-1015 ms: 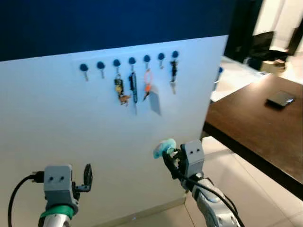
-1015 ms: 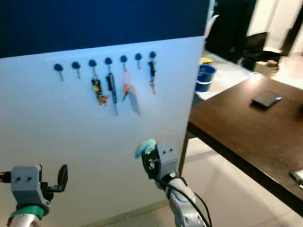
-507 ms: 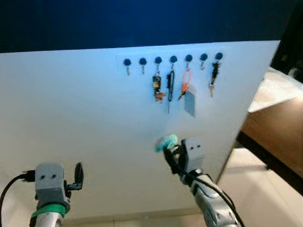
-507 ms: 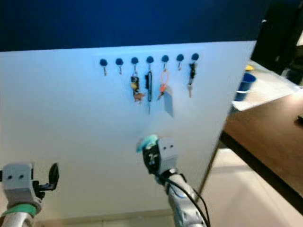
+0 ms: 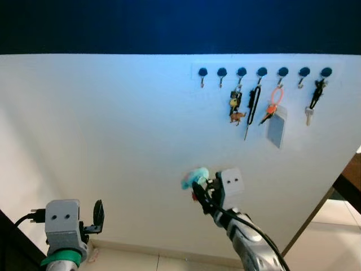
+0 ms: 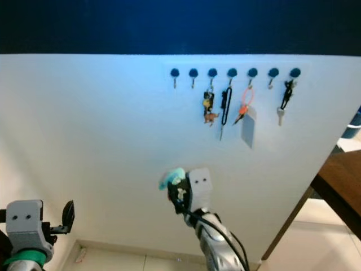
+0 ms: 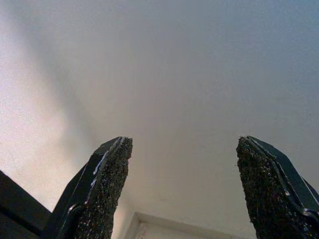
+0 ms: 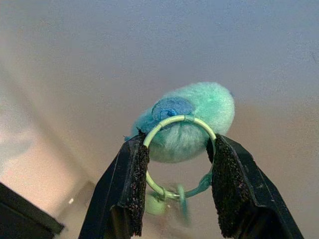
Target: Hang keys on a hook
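Observation:
My right gripper (image 5: 196, 186) is shut on a key ring (image 8: 175, 154) that carries a fluffy teal pompom (image 8: 192, 121) (image 5: 194, 175). It is held up before a white wall panel (image 5: 113, 141), well below a row of blue-capped hooks (image 5: 262, 72). The two leftmost hooks (image 5: 203, 73) are bare. Others hold key sets, among them an orange ring with a grey tag (image 5: 274, 116) and a black key set (image 5: 317, 96). My left gripper (image 7: 184, 184) hangs low on the left, open with nothing between its fingers (image 5: 98, 215).
A dark blue wall band (image 5: 169, 25) runs above the white panel. At the far right a dark wooden table edge (image 6: 338, 180) juts in over pale floor tiles (image 6: 316, 248). A skirting line (image 5: 135, 251) runs along the panel's foot.
The camera has swung left: the hook row now sits further right in the picture and the table has almost left it. Both grippers keep their pose, the right one still on the pompom ring.

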